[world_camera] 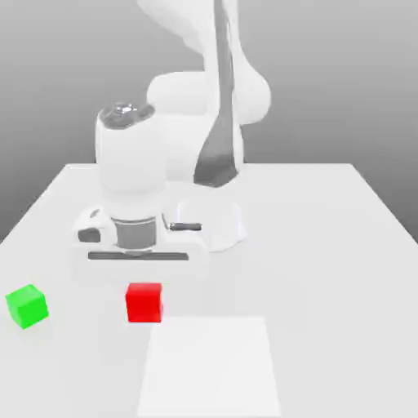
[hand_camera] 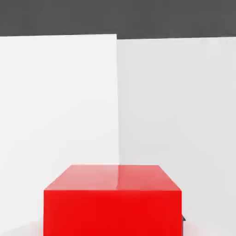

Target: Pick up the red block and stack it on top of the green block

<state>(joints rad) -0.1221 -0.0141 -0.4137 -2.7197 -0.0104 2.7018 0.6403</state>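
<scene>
directly beneath the claw (world_camera: 144, 282), the red block (world_camera: 144, 302) is sitting close under the white hand, and in the hand view the red block (hand_camera: 113, 200) is looming large and near, its glossy top face and one side face showing. the claw is standing closed on the red block, its fingers drawn in as tight as they go against the cube. whether the block is resting on the surface (world_camera: 326, 245) or hanging just clear of it is not something that can be told.

off to the exterior view's left of the claw, well apart from it, the green block (world_camera: 27, 306) is sitting on the surface by itself, turned slightly so a corner is facing the camera. the two cubes are looking the same size and are not touching.

just below the claw and toward the exterior view's right, a brighter white square patch (world_camera: 209, 367) is lying flat on the surface, its edge near the red block. behind the claw, the arm's white base (world_camera: 212, 220) is rising from the surface.
</scene>
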